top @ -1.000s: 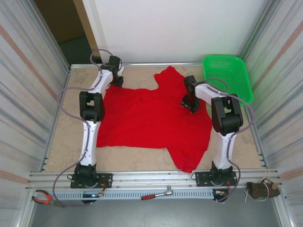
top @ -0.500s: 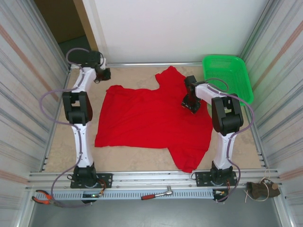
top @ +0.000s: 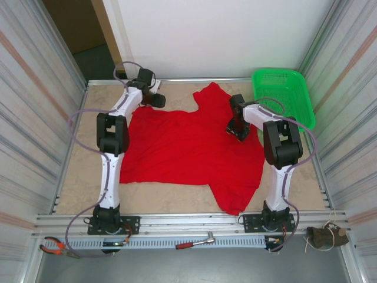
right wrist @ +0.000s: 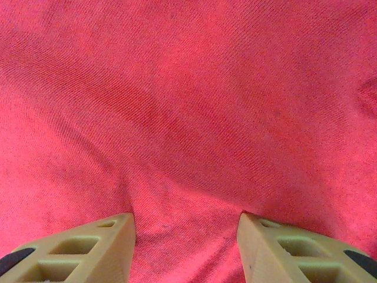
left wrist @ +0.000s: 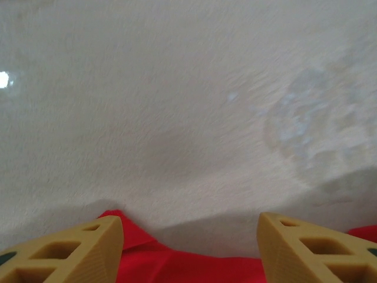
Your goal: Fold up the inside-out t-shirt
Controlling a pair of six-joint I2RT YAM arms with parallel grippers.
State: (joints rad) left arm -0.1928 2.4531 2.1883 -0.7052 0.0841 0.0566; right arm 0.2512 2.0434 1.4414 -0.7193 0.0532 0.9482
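Folding not begun: the inside-out t-shirt [top: 188,147] lies spread flat; left gripper [left wrist: 188,223] gapes at its far corner, right gripper [right wrist: 185,219] parted, seemingly pressing cloth

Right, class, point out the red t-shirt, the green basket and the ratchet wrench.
red t-shirt [top: 188,147], top external view, middle of its body.
green basket [top: 288,88], top external view, bare mesh floor.
ratchet wrench [top: 196,242], top external view, middle of its shaft.
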